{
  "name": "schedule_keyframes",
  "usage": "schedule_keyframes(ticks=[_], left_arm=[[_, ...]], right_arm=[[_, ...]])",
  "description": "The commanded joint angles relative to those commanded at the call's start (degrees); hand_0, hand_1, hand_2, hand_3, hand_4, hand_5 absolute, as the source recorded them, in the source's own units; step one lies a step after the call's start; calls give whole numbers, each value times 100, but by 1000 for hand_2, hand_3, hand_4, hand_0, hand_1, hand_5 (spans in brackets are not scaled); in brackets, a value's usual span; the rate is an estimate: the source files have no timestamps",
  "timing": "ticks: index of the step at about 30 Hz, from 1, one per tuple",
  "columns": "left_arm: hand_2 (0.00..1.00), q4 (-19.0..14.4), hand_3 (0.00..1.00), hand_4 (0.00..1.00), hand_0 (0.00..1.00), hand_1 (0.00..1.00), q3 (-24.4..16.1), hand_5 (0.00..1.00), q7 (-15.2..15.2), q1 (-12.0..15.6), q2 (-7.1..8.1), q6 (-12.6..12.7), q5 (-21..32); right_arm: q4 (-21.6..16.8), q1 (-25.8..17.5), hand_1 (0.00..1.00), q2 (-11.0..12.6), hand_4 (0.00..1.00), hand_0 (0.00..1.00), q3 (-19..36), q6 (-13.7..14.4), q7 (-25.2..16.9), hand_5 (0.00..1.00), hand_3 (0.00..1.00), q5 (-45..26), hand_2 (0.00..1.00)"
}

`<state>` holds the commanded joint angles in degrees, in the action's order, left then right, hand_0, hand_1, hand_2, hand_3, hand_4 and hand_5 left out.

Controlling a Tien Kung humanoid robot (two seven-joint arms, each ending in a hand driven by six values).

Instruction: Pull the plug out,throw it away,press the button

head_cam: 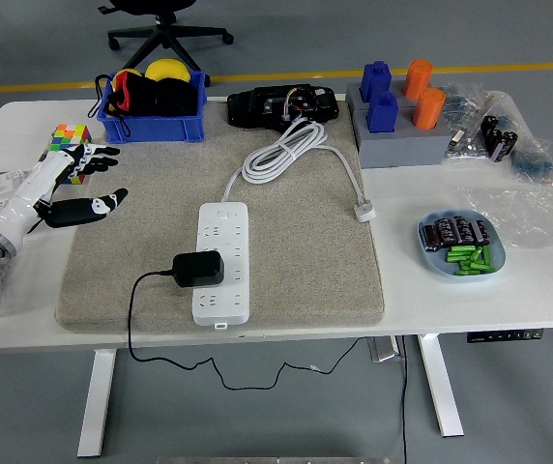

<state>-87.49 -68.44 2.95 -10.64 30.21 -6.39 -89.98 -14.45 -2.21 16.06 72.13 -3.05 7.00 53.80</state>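
Grey felt covers the middle of the white table [509,309] as a rectangular mat [296,261], and on it lies a long white power strip [223,261], set lengthwise from far to near. A black plug adapter [199,268] sits plugged into the strip's near half, its thin black cord [146,290] looping off the mat's near left corner and down over the table's near edge. The strip's own white cable [291,150] lies coiled at the mat's far side and runs to a white plug [365,210] resting at the mat's right edge.

The robot's left hand [78,184] hangs over the table's left part, its fingertips over the mat's left edge and well apart from the adapter. Its fingers [98,155] are spread and hold nothing, the black-tipped thumb pointing in over the mat. Behind the hand sits a multicoloured puzzle cube [69,135].

Along the far edge stand a blue plastic bin [151,126] holding black and yellow items, a black device with exposed wiring [281,104], and a grey block [402,145] carrying 2 blue pieces and 2 orange cylinders. On the right, a pale blue dish [460,246] holds dark batteries and green ones, with clear plastic bags [518,155] beyond it. A black office chair base [165,29] stands on the floor past the table.
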Motion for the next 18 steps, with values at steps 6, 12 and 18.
schedule_keyframes(ticks=[6, 12, 18], left_arm=[[819, -112, 860, 985, 845, 835, 397, 88, -52, -36, 82, -257, -179], [821, -12, 867, 998, 847, 835, 682, 149, -66, -185, -6, -271, -230], [815, 176, 864, 998, 837, 817, 1003, 141, -27, -367, -52, -130, -291]], right_arm=[[-5, 6, 674, -20, 763, 725, 6, -4, -1, 633, 658, 0, 663], [-1, 2, 673, -49, 763, 725, -11, -11, -3, 631, 658, -13, 663], [-1, 10, 674, -33, 764, 725, -19, -9, -5, 632, 658, -19, 663]])
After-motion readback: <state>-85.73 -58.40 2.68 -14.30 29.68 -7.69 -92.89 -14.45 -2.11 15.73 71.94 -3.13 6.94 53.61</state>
